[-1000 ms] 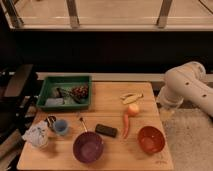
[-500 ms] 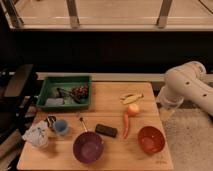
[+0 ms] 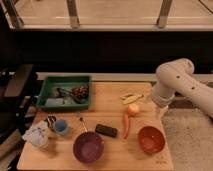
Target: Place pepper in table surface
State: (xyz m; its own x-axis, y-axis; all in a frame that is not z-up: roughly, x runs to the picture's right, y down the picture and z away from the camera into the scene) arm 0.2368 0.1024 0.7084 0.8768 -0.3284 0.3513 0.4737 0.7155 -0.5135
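The pepper (image 3: 126, 125) lies flat on the surface (image 3: 109, 106), just below the round fruit (image 3: 133, 109) and beside the orange bowl (image 3: 151, 139). The end effector (image 3: 161, 109) hangs at the right edge; I cannot tell whether it is open or closed. Nothing looks placed yet, so any approach should stay wide of the bowl.

A: How many bowls does the tabletop (image 3: 107, 100) carry?
B: Two: one purple bowl (image 3: 88, 147), one orange bowl (image 3: 151, 139).
A: And the rest?
B: One pepper (image 3: 126, 125), one round fruit (image 3: 133, 109), one banana (image 3: 131, 97), one green tray (image 3: 65, 78), one blue cup (image 3: 61, 127), one black block (image 3: 106, 130). One pincer (image 3: 161, 111) hangs by the tabletop's right edge.
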